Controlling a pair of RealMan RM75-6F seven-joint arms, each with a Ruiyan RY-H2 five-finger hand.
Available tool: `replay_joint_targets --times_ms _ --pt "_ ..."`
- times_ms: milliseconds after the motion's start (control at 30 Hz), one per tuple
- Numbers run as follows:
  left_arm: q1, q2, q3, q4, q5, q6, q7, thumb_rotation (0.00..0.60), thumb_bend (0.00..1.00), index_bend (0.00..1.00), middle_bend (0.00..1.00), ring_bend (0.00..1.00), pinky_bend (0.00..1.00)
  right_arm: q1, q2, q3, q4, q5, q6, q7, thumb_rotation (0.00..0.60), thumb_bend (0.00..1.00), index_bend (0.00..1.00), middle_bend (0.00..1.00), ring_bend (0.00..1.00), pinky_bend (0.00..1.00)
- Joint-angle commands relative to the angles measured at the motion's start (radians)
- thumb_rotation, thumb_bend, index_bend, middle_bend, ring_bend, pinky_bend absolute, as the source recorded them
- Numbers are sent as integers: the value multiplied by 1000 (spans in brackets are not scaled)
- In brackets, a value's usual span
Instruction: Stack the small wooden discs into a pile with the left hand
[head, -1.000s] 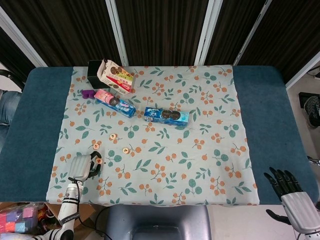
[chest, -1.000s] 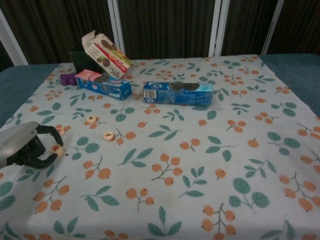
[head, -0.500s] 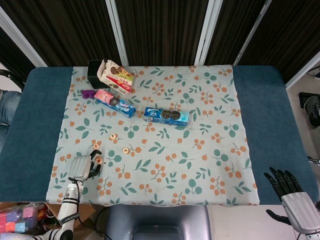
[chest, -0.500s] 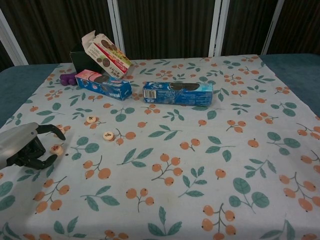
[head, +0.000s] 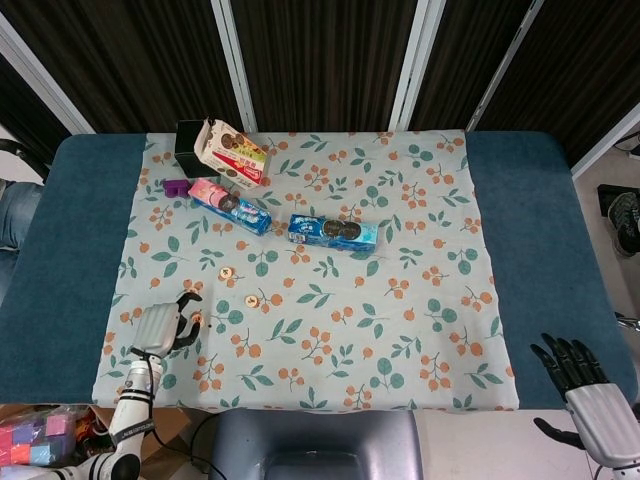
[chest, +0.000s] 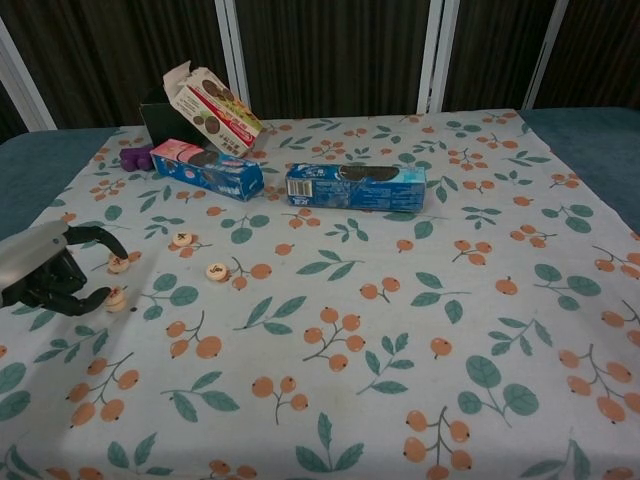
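Several small wooden discs lie on the flowered cloth. In the chest view one disc (chest: 181, 238) and another (chest: 216, 270) lie toward the middle left, and three more (chest: 119, 264) (chest: 115, 297) lie by my left hand (chest: 45, 272), two of them stacked. The head view shows discs (head: 226, 272) (head: 251, 300) and the stack beside the left hand (head: 160, 328). That hand hovers at the cloth's near-left edge with its fingers spread and holds nothing. One fingertip reaches over the farther disc and the thumb tip is next to the nearer stack. My right hand (head: 590, 388) hangs off the table's near-right corner, fingers apart.
A blue biscuit pack (chest: 355, 186) lies mid-table, a pink-and-blue pack (chest: 208, 168) to its left. An opened carton (chest: 208, 108) leans on a dark box at the back left, with a purple block (chest: 136, 157) nearby. The blue table edge (head: 60, 260) borders the cloth.
My left hand uncurled from around the nearest disc, spread its fingers and rose slightly. That disc stays stacked on another disc. The right hand has not moved.
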Motion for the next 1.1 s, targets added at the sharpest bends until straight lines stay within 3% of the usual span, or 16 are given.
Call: replay_joint_targets --times_ms 33,233,500,733,1100 --pt "-4 36 -8 -45 -15 -4 20 600 430 311 1000 1000 1000 0 1 -1 -1 -1 -1 0 600 142 0 0 0 0" --pt "-22 58 -40 -73 -39 7 35 600 432 318 1000 1000 1000 -1 2 0 -1 2 2 3 600 142 0 0 0 0" --pt "-95 15 -97 55 -176 -88 62 600 428 334 1000 1000 1000 -2 3 2 1 4 3 5 600 143 0 0 0 0" --pt "-137 -32 -101 155 -225 -136 68 600 400 358 1000 1000 1000 4 0 7 -5 10 -9 -5 600 142 0 0 0 0" --pt "-157 -59 -87 202 -243 -149 77 600 398 392 1000 1000 1000 0 0 5 -4 11 -5 -4 600 142 0 0 0 0"
